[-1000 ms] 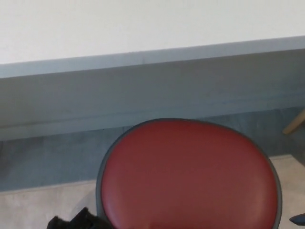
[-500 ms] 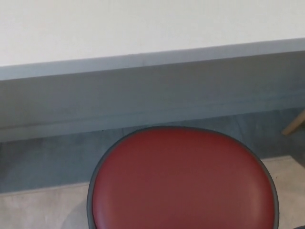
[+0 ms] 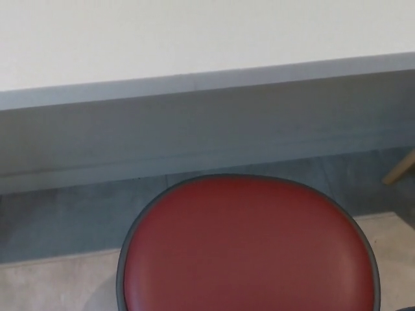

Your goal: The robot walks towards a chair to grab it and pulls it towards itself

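At frame bottom centre, the chair point(image 3: 249, 249) fills the lower half of the head view: a round red padded seat with a dark grey rim, cut off by the bottom edge. Only the seat top shows, no legs or backrest visible. It sits on a pale floor point(image 3: 52, 285), just in front of a grey strip of flooring and a grey baseboard point(image 3: 194, 136) under a white table top. A tan wooden leg of something else point(image 3: 401, 168) pokes in at the right edge, well apart from the chair.

Neither robot hand is in view. Left hand: not visible, can't tell how open it is or whether it holds anything. Right hand: same; a tiny dark sliver at the bottom right corner is too small to identify.

Judgement: the chair is close under the head, so the step is either the final reach or the pull itself. Contact with the rim can't be confirmed from here.

To do it well: fingers should wrap the seat rim on the near edge or both sides, not press on the padded top, which would slip. Pull should be low and level, straight back toward the body, so the seat doesn't tip. Even force from both sides would avoid spinning the round seat. Keep it clear of the wooden leg on the right.
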Available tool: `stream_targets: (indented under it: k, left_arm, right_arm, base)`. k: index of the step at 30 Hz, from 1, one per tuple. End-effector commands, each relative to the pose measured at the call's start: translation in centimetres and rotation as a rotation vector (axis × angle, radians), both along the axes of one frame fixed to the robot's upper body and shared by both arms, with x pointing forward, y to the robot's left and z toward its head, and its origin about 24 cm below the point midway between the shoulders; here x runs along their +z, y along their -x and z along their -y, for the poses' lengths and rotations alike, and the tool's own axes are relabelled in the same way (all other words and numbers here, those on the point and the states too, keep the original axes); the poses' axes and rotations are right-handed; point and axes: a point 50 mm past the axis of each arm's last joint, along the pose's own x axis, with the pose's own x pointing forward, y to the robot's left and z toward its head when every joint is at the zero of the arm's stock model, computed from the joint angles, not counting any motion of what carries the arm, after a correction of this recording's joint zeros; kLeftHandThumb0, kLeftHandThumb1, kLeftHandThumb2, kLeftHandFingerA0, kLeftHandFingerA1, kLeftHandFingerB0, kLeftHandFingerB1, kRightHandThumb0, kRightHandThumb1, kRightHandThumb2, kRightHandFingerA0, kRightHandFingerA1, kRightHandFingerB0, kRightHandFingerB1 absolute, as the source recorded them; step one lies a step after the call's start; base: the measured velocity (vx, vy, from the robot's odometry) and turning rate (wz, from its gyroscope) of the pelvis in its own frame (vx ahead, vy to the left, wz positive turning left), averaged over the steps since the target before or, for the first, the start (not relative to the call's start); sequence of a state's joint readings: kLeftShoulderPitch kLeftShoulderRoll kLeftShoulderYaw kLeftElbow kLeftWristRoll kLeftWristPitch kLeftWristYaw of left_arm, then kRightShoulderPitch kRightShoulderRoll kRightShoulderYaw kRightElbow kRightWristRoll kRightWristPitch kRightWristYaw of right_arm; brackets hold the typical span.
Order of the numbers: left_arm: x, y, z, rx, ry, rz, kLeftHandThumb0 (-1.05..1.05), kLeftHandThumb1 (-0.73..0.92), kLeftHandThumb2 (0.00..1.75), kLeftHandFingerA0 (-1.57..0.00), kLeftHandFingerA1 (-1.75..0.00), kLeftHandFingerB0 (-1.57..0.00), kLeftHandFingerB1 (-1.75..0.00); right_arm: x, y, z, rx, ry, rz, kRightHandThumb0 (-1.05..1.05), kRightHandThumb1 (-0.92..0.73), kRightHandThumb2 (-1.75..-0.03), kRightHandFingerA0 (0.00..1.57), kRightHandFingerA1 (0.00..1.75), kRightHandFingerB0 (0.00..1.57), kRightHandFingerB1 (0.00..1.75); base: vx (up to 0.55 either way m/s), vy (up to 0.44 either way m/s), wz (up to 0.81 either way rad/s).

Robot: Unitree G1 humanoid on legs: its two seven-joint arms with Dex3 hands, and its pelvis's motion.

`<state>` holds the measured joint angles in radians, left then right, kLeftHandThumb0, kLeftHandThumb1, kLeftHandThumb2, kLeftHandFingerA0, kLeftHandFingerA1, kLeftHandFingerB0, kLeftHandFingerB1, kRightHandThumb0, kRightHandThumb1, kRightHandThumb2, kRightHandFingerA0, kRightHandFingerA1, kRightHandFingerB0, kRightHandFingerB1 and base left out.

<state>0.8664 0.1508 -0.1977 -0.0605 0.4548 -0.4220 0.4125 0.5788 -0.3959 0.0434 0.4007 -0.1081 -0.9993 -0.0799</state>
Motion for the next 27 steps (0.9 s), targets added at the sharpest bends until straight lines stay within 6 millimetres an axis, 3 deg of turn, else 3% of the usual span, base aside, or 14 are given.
stream_targets:
  k: [1,3,8,10,11,14,15,17,18,20,21,24,26,27]
  left_arm:
    - [2.6,1.8,0.0,-0.073,0.106,0.197,-0.19,0.52,1.18,-0.69,-1.75,-0.62,-1.48]
    - [3.2,0.4,-0.7,-0.11,0.106,0.266,-0.16,0.62,0.99,-0.74,-1.64,-0.67,-1.26]
    - [5.4,-1.1,-2.5,-0.135,0.026,0.287,-0.32,0.78,0.66,-0.7,-1.56,-0.62,-0.67]
    - [5.7,-1.0,-3.4,-0.152,0.004,0.24,-0.31,0.73,0.63,-0.68,-1.31,-0.46,-0.48]
    - [6.3,-0.8,-4.0,-0.167,0.017,0.197,-0.36,0.7,0.63,-0.57,-0.72,-0.3,-0.39]
    - [6.7,-0.6,-4.7,-0.181,0.032,0.171,-0.32,0.48,0.95,-0.37,-0.64,-0.1,-0.49]
    - [7.0,-0.5,-5.1,-0.18,0.017,0.166,-0.43,0.68,0.61,-0.29,-0.44,-0.12,-0.3]
    - [7.2,-0.5,-5.3,-0.186,0.006,0.159,-0.47,0.68,0.62,-0.24,-0.42,-0.1,-0.26]
    - [7.8,-0.4,-5.7,-0.192,0.003,0.156,-0.31,0.63,1.09,0.0,-0.51,0.0,-0.5]
    - [8.3,-0.4,-6.1,-0.199,-0.003,0.157,-0.31,0.63,1.09,0.0,-0.51,0.0,-0.51]
    - [8.3,-0.4,-6.4,-0.194,-0.004,0.162,-0.43,0.66,0.64,-0.11,-0.37,-0.06,-0.18]
    - [8.4,0.1,-7.5,-0.154,-0.007,0.177,-0.41,0.65,0.64,-0.1,-0.4,-0.06,-0.18]
    - [8.4,0.5,-8.1,-0.134,-0.01,0.158,-0.47,0.68,0.6,-0.11,-0.36,-0.03,-0.26]
    - [8.2,1.0,-8.5,-0.122,-0.001,0.151,-0.53,0.59,0.8,-0.05,-0.43,-0.03,-0.23]
  right_arm:
    - [1.7,0.3,0.9,-0.035,-0.003,0.106,-0.24,-0.71,-0.93,0.81,1.63,0.82,0.93]
    - [2.5,-0.1,1.4,-0.033,0.033,0.11,-0.33,-0.83,-0.65,0.71,1.23,0.59,0.41]
    - [4.4,-0.2,2.7,-0.047,0.077,0.127,-0.31,-0.75,-0.62,0.61,0.87,0.39,0.33]
    - [5.3,0.1,3.5,-0.056,0.13,0.14,-0.41,-0.58,-0.89,0.54,0.78,0.27,0.47]
    - [6.2,0.5,4.0,-0.063,0.188,0.172,-0.4,-0.73,-0.62,0.41,0.62,0.28,0.3]
    - [6.6,1.2,5.4,-0.095,0.243,0.17,-0.26,-0.5,-0.97,0.27,0.59,0.09,0.47]
    - [6.6,1.4,5.9,-0.112,0.25,0.172,-0.35,-0.69,-0.61,0.26,0.38,0.22,0.28]
    - [7.0,1.7,6.6,-0.125,0.26,0.174,-0.4,-0.62,-0.71,0.2,0.4,0.18,0.34]
    - [7.9,2.1,6.9,-0.124,0.297,0.189,-0.41,-0.66,-0.6,0.18,0.32,0.2,0.28]
    - [8.8,2.6,7.0,-0.125,0.325,0.19,-0.45,-0.67,-0.61,0.17,0.33,0.2,0.28]
    - [8.9,2.8,7.3,-0.124,0.332,0.19,-0.47,-0.68,-0.62,0.16,0.32,0.19,0.28]
    - [9.6,4.0,7.9,-0.156,0.358,0.158,-0.56,-0.69,-0.62,0.12,0.36,0.17,0.29]
    - [9.4,4.7,8.3,-0.185,0.366,0.124,-0.33,-0.54,-1.05,0.01,0.52,0.0,0.48]
    - [9.1,5.4,8.7,-0.221,0.354,0.106,-0.51,-0.65,-0.61,0.12,0.34,0.17,0.29]
  base:
    - [0.0,0.0,0.0]
    - [0.0,0.0,0.0]
    - [0.0,0.0,0.0]
    - [0.0,0.0,0.0]
    - [0.0,0.0,0.0]
    - [0.0,0.0,0.0]
    - [0.0,0.0,0.0]
    - [0.0,0.0,0.0]
    - [0.0,0.0,0.0]
    - [0.0,0.0,0.0]
    - [0.0,0.0,0.0]
    - [0.0,0.0,0.0]
    - [0.0,0.0,0.0]
    - [0.0,0.0,0.0]
